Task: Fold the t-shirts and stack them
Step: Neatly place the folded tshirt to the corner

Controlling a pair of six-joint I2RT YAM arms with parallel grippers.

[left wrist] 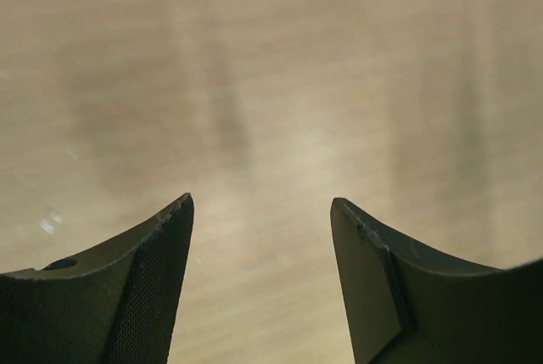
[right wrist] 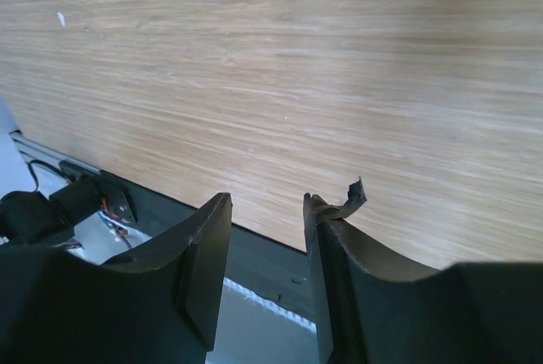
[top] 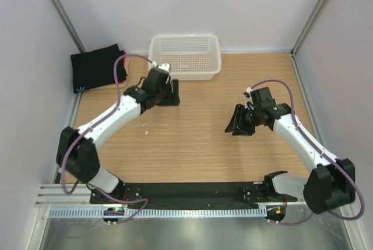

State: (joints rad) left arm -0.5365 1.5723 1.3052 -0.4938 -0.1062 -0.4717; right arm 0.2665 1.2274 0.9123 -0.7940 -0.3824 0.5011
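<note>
At the far left corner lies a folded black shirt (top: 98,67). Left pincer (left wrist: 261,204) and right pincer (right wrist: 266,201) hang released, empty. Cloth judged soft, limp, light: pinch a folded edge.

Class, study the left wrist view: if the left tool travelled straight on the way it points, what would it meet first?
The left tool would probably reach the wooden table first; nothing else shows ahead.

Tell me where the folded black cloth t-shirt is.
In the top view, the folded black cloth t-shirt lies in the far-left corner of the wooden table, left of the white plastic mesh basket.
</note>
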